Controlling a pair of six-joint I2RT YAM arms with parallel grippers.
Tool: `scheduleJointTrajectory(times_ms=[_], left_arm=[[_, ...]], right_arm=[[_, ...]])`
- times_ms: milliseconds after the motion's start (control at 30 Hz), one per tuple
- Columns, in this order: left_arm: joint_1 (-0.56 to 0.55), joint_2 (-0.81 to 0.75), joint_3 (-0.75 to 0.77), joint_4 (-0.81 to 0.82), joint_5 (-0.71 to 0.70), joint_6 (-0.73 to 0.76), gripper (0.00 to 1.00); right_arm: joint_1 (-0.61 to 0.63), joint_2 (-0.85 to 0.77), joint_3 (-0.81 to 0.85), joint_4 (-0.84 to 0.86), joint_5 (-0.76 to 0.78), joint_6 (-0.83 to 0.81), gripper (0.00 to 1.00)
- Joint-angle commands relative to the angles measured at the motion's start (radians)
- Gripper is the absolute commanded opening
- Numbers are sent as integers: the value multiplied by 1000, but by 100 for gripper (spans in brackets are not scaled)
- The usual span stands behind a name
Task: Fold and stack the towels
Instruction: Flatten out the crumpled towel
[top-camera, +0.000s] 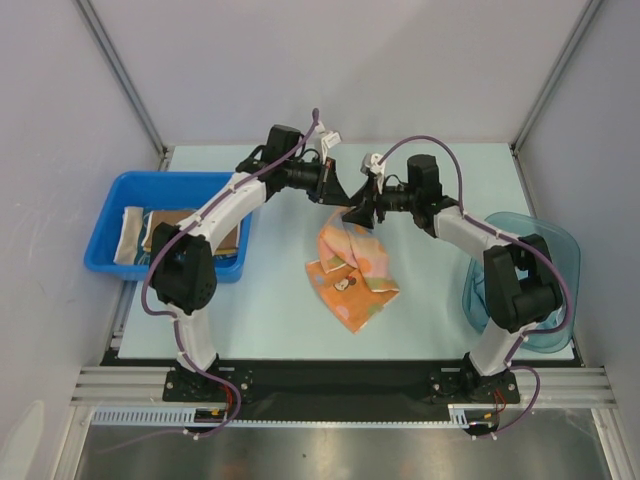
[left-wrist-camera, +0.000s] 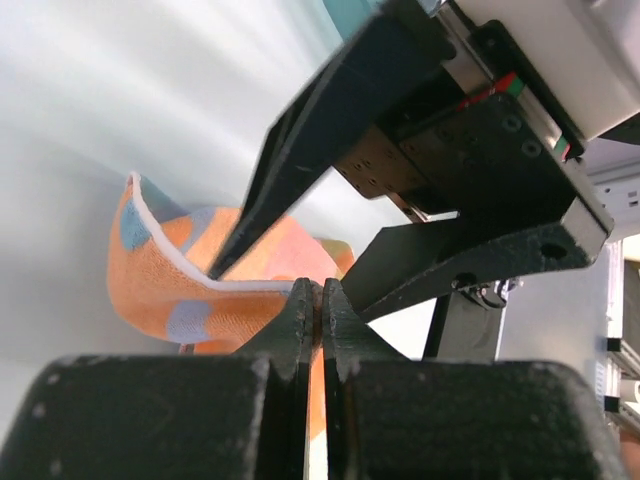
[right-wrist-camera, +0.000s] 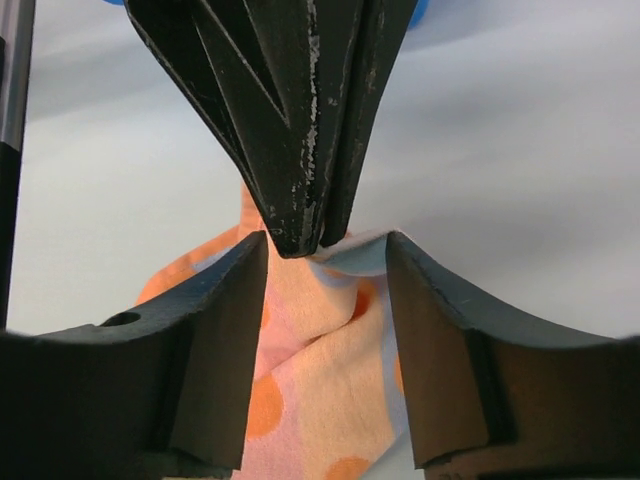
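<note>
The orange towel with pale dots (top-camera: 355, 275) lies crumpled in mid-table, its far corner lifted. My left gripper (top-camera: 345, 205) is shut on that corner; in the left wrist view (left-wrist-camera: 320, 290) orange cloth (left-wrist-camera: 160, 290) is pinched between the closed jaws. My right gripper (top-camera: 362, 212) is open just beside it. In the right wrist view (right-wrist-camera: 327, 250) its jaws straddle the left gripper's closed fingers (right-wrist-camera: 300, 150) and the raised corner, with the towel (right-wrist-camera: 320, 380) hanging below. A pale folded towel (top-camera: 128, 235) and a brown one (top-camera: 170, 222) lie in the bin.
A blue bin (top-camera: 120, 190) stands at the left, partly under my left arm. A clear teal basin (top-camera: 550, 240) sits at the right edge behind my right arm. Grey walls close in the table on three sides.
</note>
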Motion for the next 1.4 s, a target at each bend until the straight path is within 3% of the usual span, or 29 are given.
scheduleJointTrajectory(times_ms=[0,133,367,600,700,800,833,933,1033,1167,1367], left_arm=[[-9,-2,57,-20,27,65,0],[-9,9,87,-84,16,105,0],[-9,40,152,-187,1,185,0],[-9,72,199,-201,33,184,0],[-9,81,205,-190,33,171,0],[-8,84,212,-189,7,167,0],[-8,80,207,-183,-17,156,11],[11,32,189,-129,-192,87,46],[70,-18,147,-71,-368,-2,58],[106,-130,20,-17,-437,-36,56],[69,-206,-303,147,-381,-68,53]], right_arm=[[-1,-45,33,-43,48,-99,59],[-21,-83,5,-80,82,-150,67],[-15,-110,-11,-64,82,-171,69],[33,-50,58,-99,50,-200,64],[39,-39,69,-81,21,-188,52],[36,-34,62,-60,14,-154,16],[32,-31,63,-60,25,-141,0],[-20,-7,62,-45,34,-21,0],[-60,30,65,-11,54,149,0],[-106,47,60,-16,165,235,0],[-139,71,68,-13,183,287,0]])
